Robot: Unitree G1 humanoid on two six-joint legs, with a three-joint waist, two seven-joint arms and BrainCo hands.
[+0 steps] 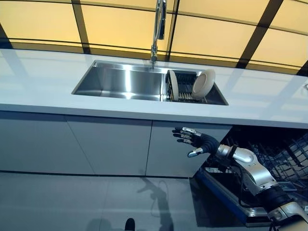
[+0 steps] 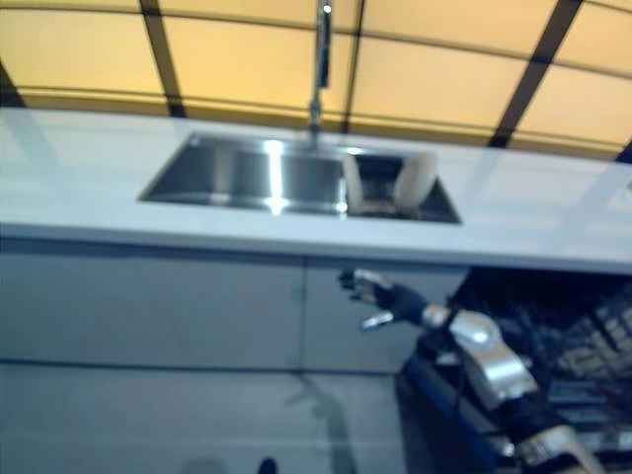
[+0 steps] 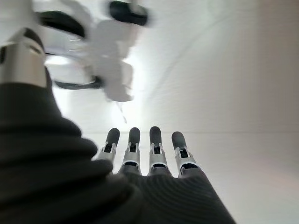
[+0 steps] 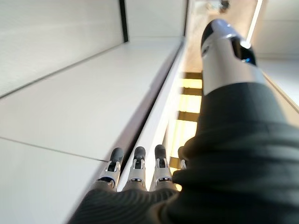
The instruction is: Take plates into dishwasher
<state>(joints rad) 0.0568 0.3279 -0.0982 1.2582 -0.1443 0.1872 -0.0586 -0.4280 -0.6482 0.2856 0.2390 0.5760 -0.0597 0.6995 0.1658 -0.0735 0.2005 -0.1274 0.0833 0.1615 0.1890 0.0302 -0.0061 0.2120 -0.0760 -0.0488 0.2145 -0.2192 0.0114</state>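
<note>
- While the right hand point(image 1: 198, 142) is being held out in front of the white cabinet fronts point(image 1: 108, 144), below the counter's edge, its fingers are being kept straight and spread, and nothing is being gripped.
- Two white plates are being kept on edge in the dark rack point(image 1: 185, 92) sitting in the right part of the steel sink point(image 1: 120, 82): one plate point(image 1: 173, 85) is standing nearly upright at the rack's left side, and a second plate point(image 1: 203, 83) is leaning against the sink's right wall.
- The tap point(image 1: 158, 29) is being seen rising behind the sink, over the white counter point(image 1: 43, 86).
- The open dishwasher point(image 1: 284, 159), with its dark wire racks, is being shown at the right, under the counter and behind the right arm.
- The left hand point(image 3: 140, 154) is being shown only in its own wrist view, fingers extended and nothing held.
</note>
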